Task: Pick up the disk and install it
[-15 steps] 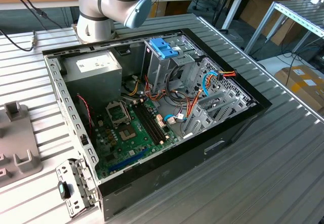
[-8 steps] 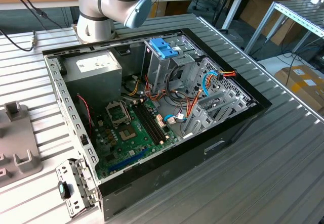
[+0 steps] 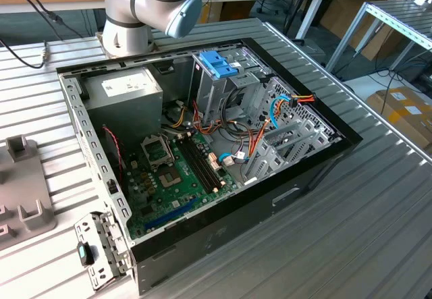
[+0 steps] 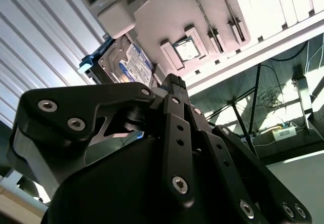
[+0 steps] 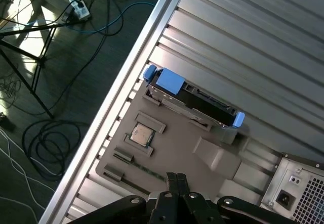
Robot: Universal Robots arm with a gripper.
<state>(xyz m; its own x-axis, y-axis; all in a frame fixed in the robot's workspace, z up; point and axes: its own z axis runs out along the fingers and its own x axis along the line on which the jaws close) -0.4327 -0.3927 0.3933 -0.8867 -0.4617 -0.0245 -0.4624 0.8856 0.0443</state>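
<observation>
Over moulded grey fixture tray (image 5: 174,150): black gripper (image 5: 176,176) poised, jaws clenched, empty.
Both wrist views catch dark rectangular blue-framed disk (image 5: 197,100) (image 4: 132,64); exterior view, open black computer case (image 3: 270,198).

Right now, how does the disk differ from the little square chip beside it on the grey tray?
The disk is long, dark, with blue ends; the chip is small, square, silvery. The disk stands on edge; the chip lies flat. Both sit on the grey tray, untouched by the gripper.
</observation>
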